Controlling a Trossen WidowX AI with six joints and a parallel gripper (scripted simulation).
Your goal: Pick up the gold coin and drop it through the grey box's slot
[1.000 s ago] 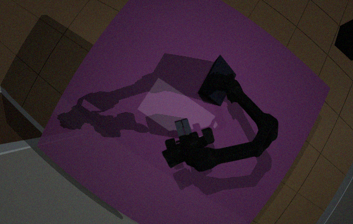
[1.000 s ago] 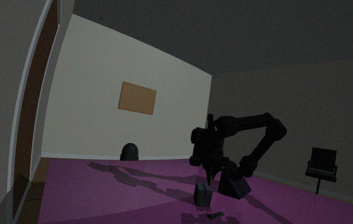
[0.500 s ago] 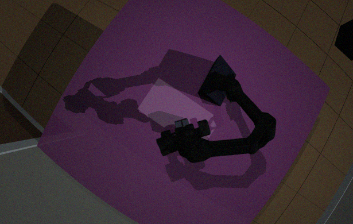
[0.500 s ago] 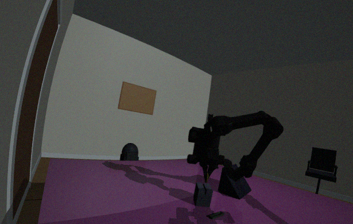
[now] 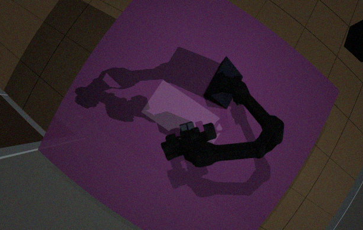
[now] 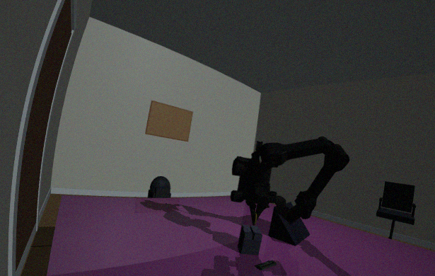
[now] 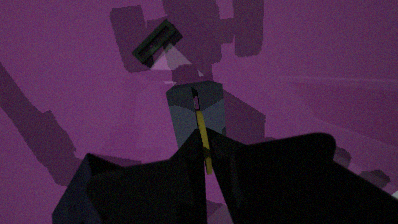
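My gripper (image 6: 255, 212) (image 7: 201, 132) is shut on the gold coin (image 6: 255, 219) (image 7: 203, 131), which is held upright and seen edge-on. The closed grey box (image 5: 186, 127) (image 6: 250, 243) (image 7: 214, 118) stands below the fingers. In the wrist view the coin's far end meets the near end of the visible slot (image 7: 196, 101), roughly in line with it. In the exterior view the coin's lower edge is at the height of the lid's back edge; whether it touches is unclear. The dark-green holder (image 6: 266, 265) (image 7: 171, 26) is empty. In the top view the arm hides the coin and fingertips.
The arm's dark wedge-shaped base (image 5: 226, 85) (image 6: 290, 230) stands behind the box. The holder lies beyond the box in the wrist view. Arm shadows and a bright light patch fall across the purple surface (image 5: 118, 183) (image 6: 114, 240).
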